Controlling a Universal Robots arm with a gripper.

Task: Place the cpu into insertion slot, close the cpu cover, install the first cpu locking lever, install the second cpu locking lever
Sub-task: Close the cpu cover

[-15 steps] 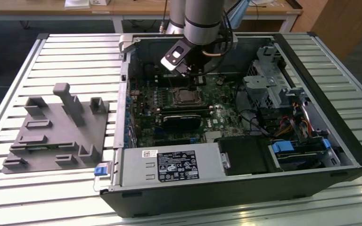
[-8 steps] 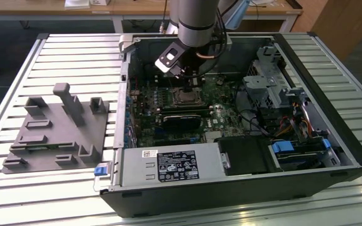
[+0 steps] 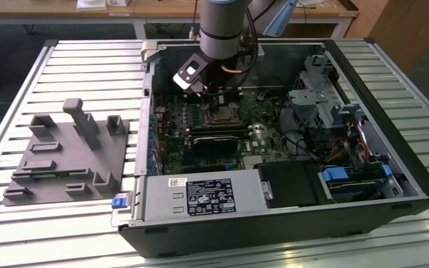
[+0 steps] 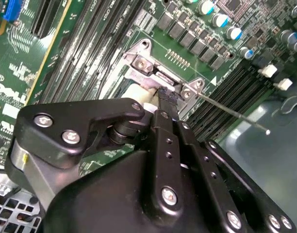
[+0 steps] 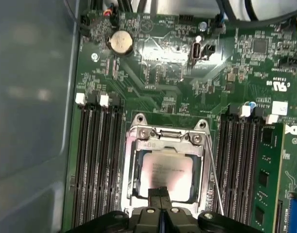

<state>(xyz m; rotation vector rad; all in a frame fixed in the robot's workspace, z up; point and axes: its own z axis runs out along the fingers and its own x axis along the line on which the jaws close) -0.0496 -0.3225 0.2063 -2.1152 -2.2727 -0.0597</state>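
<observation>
In the first wrist view the cpu (image 5: 165, 172) lies flat in the insertion slot (image 5: 125, 170) on the green board. The silvery cpu cover (image 5: 163, 145) is down around it, and the chip shows through its window. A thin wire locking lever (image 5: 215, 184) runs along one side of the socket. In the second wrist view that lever (image 4: 236, 112) sticks out free, off the board. My gripper (image 5: 160, 192) is shut, with nothing seen between its fingers. Its tip (image 4: 164, 94) sits at the cover's edge. In the exterior view the gripper (image 3: 216, 103) hangs over the socket inside the open case.
Long black memory slots (image 5: 97, 165) flank the socket on both sides. A memory module stands just in front of it, with the case wall (image 5: 32, 97) nearby. Drive cages and cables (image 3: 326, 106) fill the exterior view's right. A grey fixture (image 3: 65, 151) stands outside on the slatted table.
</observation>
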